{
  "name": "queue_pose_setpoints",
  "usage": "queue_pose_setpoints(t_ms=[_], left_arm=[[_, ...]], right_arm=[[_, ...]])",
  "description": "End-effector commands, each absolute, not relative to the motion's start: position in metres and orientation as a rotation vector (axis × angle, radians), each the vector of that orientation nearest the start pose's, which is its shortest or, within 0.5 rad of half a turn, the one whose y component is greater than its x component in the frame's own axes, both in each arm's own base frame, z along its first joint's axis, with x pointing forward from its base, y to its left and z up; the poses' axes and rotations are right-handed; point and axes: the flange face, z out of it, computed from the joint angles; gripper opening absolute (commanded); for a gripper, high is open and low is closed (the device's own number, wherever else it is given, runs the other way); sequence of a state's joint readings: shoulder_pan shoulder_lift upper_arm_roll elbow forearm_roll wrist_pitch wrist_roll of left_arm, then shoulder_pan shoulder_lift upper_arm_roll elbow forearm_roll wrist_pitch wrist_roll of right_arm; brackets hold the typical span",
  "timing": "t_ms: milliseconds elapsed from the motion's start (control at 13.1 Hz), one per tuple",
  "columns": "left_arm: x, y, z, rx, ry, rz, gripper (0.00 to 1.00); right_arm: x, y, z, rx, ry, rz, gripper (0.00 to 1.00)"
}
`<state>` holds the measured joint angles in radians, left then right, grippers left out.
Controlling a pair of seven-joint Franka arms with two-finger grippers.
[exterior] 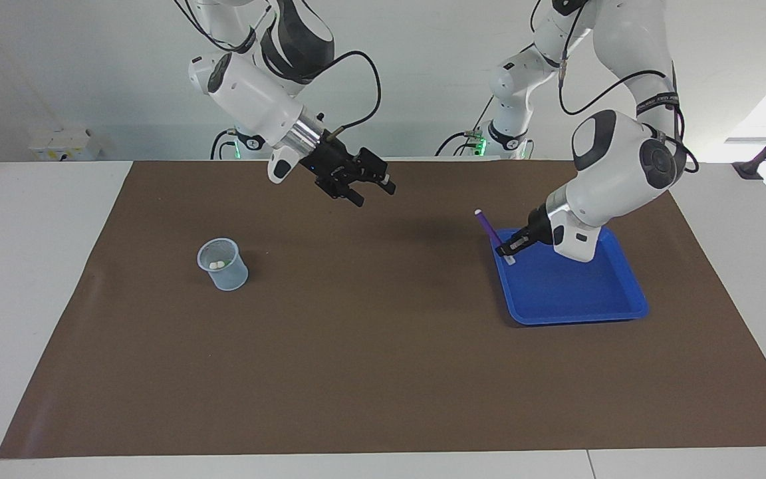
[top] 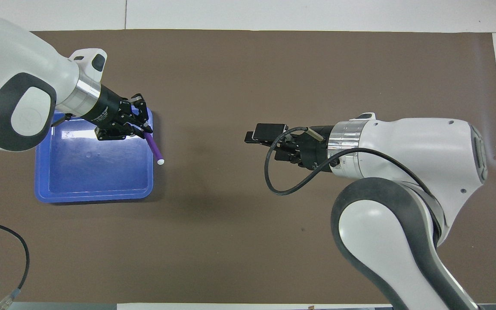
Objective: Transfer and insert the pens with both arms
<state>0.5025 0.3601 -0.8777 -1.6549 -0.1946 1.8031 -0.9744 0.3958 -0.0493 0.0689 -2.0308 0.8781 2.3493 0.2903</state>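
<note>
My left gripper is shut on the purple pen. It holds the pen tilted in the air over the rim of the blue tray, on the side toward the table's middle. My right gripper hangs open over the middle of the brown mat, holding nothing. A translucent cup stands toward the right arm's end of the table. Two pale pen ends show inside it. In the overhead view the right arm hides the cup.
A brown mat covers most of the white table. My two white arms with green lights stand at the robots' edge. A black cable lies by the left arm's base.
</note>
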Motion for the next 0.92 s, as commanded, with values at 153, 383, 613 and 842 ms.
queue_pose_setpoints(t_ms=[153,383,613,842], left_arm=[[0.572,-0.232,0.480,-2.988,-1.590,0.958,0.00],[0.557,-0.269,0.483,-2.749,-2.015,0.972,0.00],[0.536,-0.277,0.487,-2.633,-2.222,0.974,0.00],[0.523,-0.267,0.490,-2.572,-2.337,0.944,0.00]], right_arm=[[0.500,0.273,0.505,-2.297,0.443,-0.092,1.00],[0.497,0.294,0.507,-2.265,0.516,-0.097,1.00],[0.496,0.297,0.506,-2.266,0.513,-0.101,1.00],[0.497,0.296,0.505,-2.272,0.501,-0.101,0.91]])
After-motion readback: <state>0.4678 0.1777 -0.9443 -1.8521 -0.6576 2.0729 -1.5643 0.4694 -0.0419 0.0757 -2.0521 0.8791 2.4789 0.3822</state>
